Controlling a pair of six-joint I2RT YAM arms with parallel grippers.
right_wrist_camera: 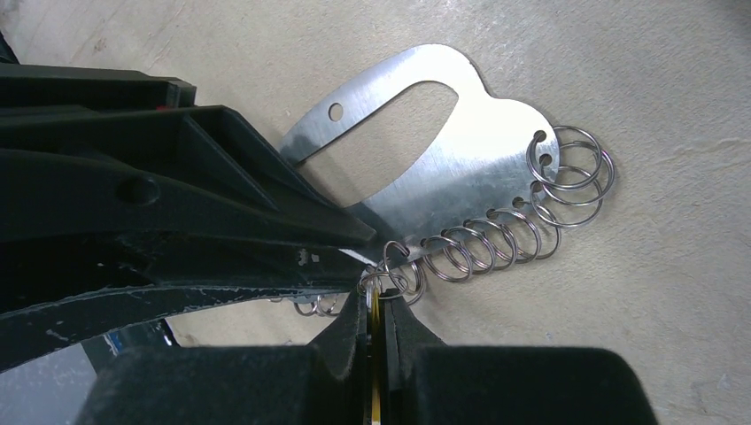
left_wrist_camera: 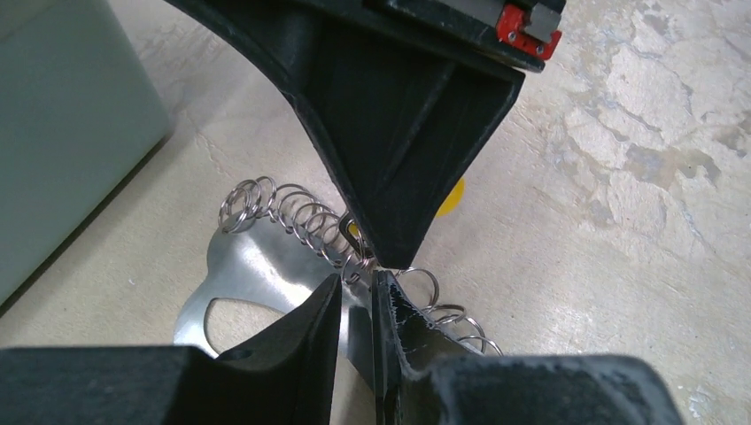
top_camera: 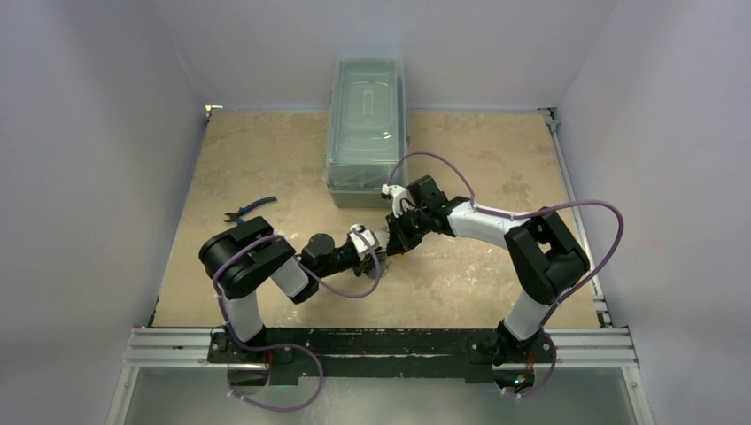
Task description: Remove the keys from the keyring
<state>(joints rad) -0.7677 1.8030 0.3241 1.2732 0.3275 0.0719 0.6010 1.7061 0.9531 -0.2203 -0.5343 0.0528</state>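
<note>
The keyring (right_wrist_camera: 460, 168) is a flat silvery plate with an oval cut-out and a row of several small split rings (right_wrist_camera: 496, 239) along one edge. It also shows in the left wrist view (left_wrist_camera: 257, 266). My left gripper (left_wrist_camera: 357, 282) is shut on the plate's edge beside the rings, just above the table (top_camera: 376, 251). My right gripper (right_wrist_camera: 379, 297) faces it tip to tip (top_camera: 396, 246). It is shut on the yellow-headed key (right_wrist_camera: 376, 358), which hangs on one small ring. The key's yellow head peeks out in the left wrist view (left_wrist_camera: 453, 195). The silvery keys are not in view.
A clear lidded plastic bin (top_camera: 367, 119) stands at the back centre, close behind the grippers; its side shows in the left wrist view (left_wrist_camera: 62, 133). Blue-handled pliers (top_camera: 250, 209) lie at the left. Grey walls close in the table on three sides.
</note>
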